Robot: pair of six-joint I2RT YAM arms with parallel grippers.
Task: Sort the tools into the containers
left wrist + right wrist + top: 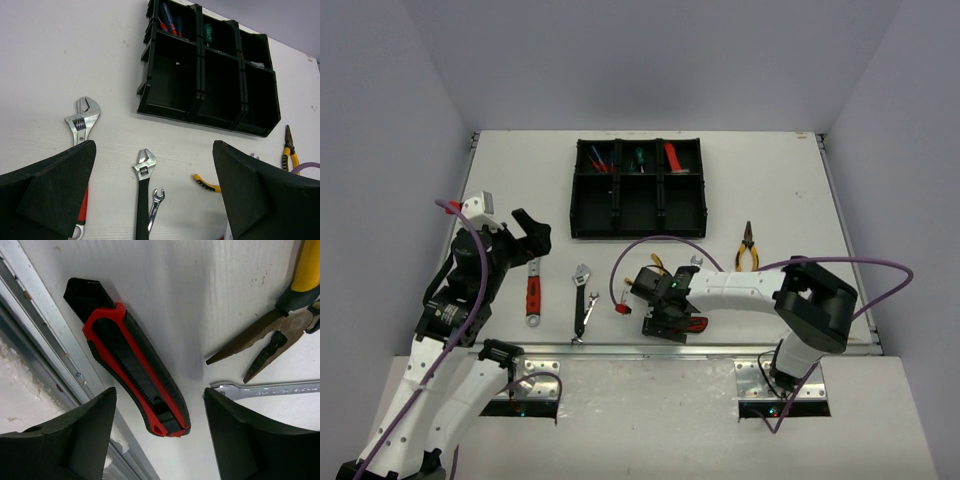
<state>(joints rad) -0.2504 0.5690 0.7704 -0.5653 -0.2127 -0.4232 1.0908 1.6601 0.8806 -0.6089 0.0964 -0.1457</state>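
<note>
My right gripper (159, 402) is open and straddles a red and black utility knife (131, 362) lying by the table's near edge; neither finger touches it. The top view shows this gripper (672, 322) low over the knife (693, 324). My left gripper (531, 234) hovers open and empty above a red-handled wrench (533, 292). In its wrist view lie a black-handled wrench (142, 190) and a small silver spanner (155, 205). The black tray (638, 232) holds red and blue screwdrivers (598, 160), a green one (638, 158) and a red knife (672, 157).
Yellow-handled pliers (747, 248) lie right of the tray. Other pliers (270, 337) and a silver spanner (272, 388) lie just beyond my right fingers. A metal rail (30, 335) runs along the table edge beside the knife. A small red piece (620, 309) nearby is the cable plug on my right wrist camera.
</note>
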